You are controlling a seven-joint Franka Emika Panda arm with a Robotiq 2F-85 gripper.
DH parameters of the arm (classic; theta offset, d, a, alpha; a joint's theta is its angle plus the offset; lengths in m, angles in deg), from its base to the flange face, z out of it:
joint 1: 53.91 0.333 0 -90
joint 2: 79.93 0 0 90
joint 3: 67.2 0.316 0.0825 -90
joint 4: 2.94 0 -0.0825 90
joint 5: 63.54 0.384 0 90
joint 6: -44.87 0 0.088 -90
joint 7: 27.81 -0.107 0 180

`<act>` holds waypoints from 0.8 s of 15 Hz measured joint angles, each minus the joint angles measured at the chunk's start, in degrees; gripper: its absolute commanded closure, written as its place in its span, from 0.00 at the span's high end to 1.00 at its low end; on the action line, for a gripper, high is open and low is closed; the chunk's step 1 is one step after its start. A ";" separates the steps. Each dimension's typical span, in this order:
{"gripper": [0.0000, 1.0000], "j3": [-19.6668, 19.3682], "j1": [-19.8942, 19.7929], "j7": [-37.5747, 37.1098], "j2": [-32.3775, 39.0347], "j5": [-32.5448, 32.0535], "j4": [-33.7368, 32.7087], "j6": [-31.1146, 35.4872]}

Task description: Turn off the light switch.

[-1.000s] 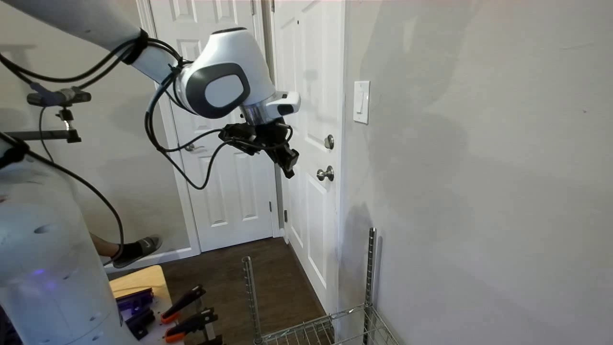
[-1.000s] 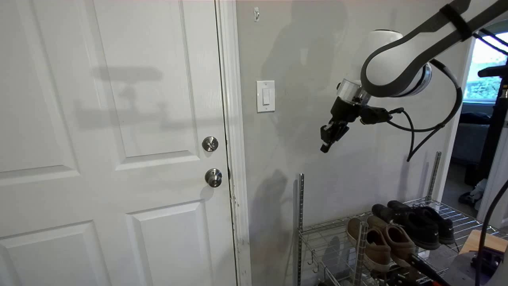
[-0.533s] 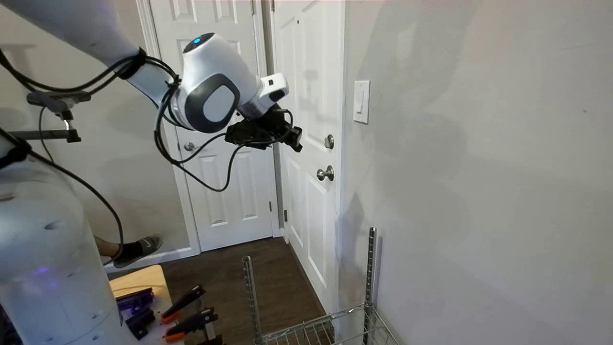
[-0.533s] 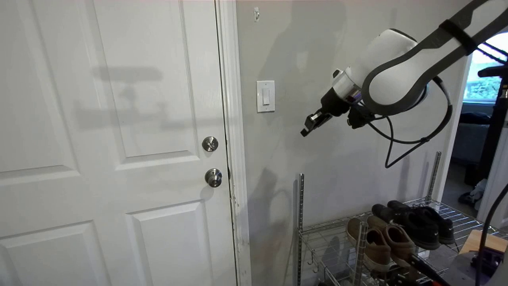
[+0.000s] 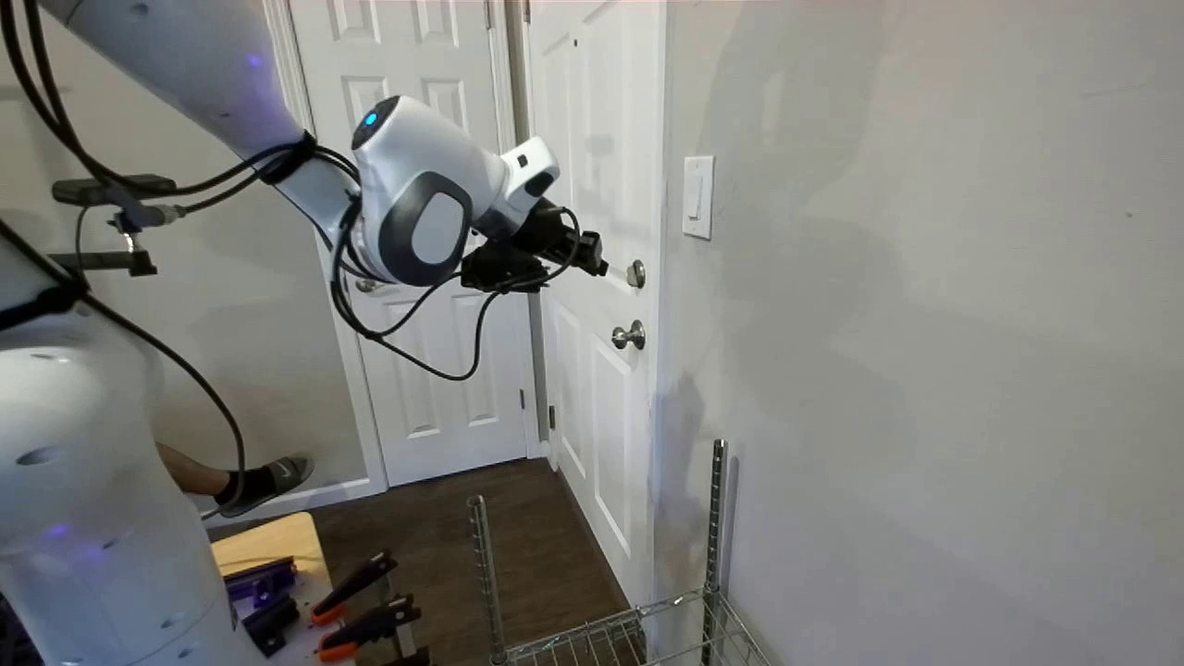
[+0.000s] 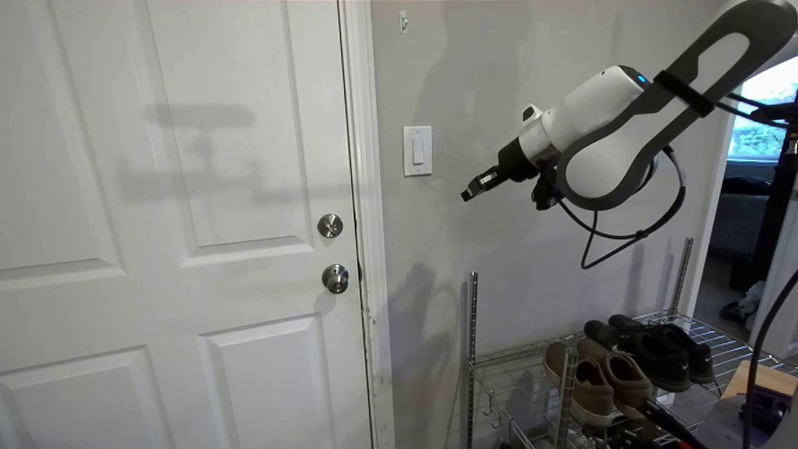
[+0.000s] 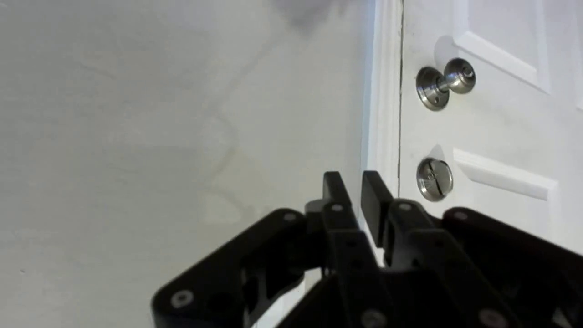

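Note:
The light switch (image 5: 698, 197) is a small white upright plate with a rocker on the wall beside the door; it shows in both exterior views (image 6: 418, 151). It does not show in the wrist view. My gripper (image 6: 471, 192) is black and points obliquely down toward the door side, right of the switch and slightly lower in that exterior view, apart from it. In an exterior view the gripper (image 5: 597, 259) appears in front of the door, left of the switch. In the wrist view the fingertips (image 7: 351, 182) stand a narrow gap apart with nothing between them.
The white door (image 6: 249, 324) has a round knob (image 6: 335, 279) and a deadbolt (image 6: 330, 226); both also show in the wrist view, knob above deadbolt. A wire rack (image 6: 472, 324) with upright posts and shoes (image 6: 592, 386) stands below the arm. Clamps (image 5: 370, 624) lie near the robot base.
My gripper has tilted from steeply downward to a flatter angle. It has moved toward the door and switch, leftward in one view and rightward in another. The wrist cable swung along.

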 measured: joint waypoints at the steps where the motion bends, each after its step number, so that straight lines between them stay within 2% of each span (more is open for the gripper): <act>1: 0.53 1.40 -1.86 0.00 -0.09 0.81 -0.05 -3.46; 5: 0.79 8.25 -12.14 -0.28 -2.88 1.05 -0.69 -20.36; 7: 0.92 9.04 -14.63 -1.31 -6.29 -0.73 -0.31 -30.21; 9: 1.00 5.25 -11.35 -1.98 -8.20 -2.35 -0.53 -40.14; 12: 1.00 -4.38 -0.21 0.06 -10.98 -0.81 -0.56 -52.53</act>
